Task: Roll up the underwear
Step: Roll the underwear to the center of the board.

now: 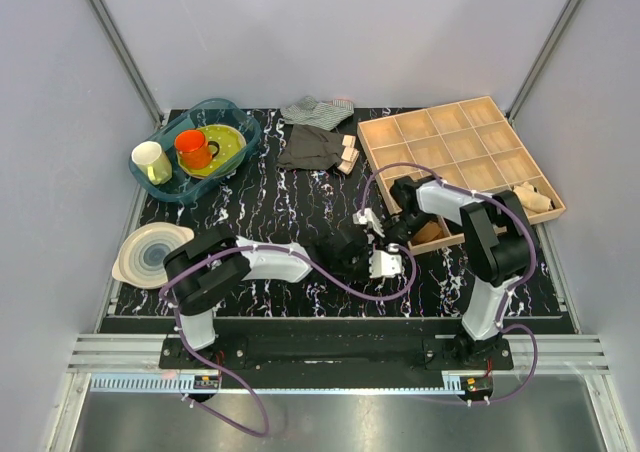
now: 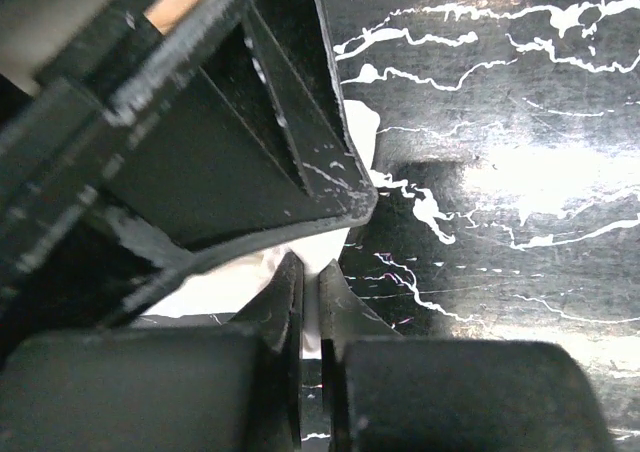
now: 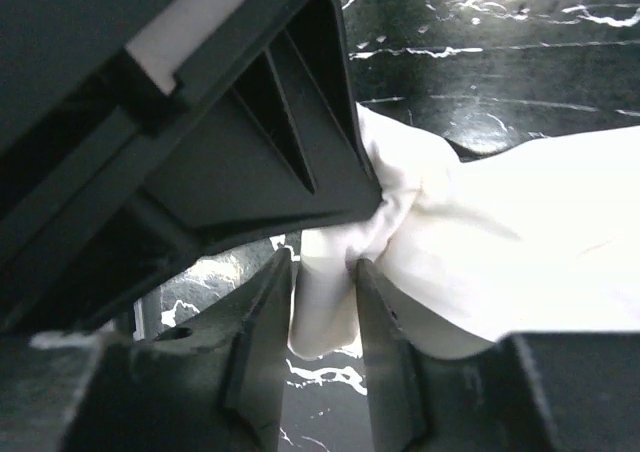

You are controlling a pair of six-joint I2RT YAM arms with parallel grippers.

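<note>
Table [image 1: 250,212] with a black marbled top spreads beneath both grippers. The wooden tray [image 1: 430,112] lies beyond the right gripper [image 3: 322,277], off to its right side. The underwear [image 3: 500,232] is bunched between the two grippers, which meet tip to tip. A fold of it lies between the right gripper's opening fingers and spreads away past them. The left gripper [image 2: 312,272] has its fingers drawn nearly together, with white cloth showing in the slit between them and just past their tips.
</note>
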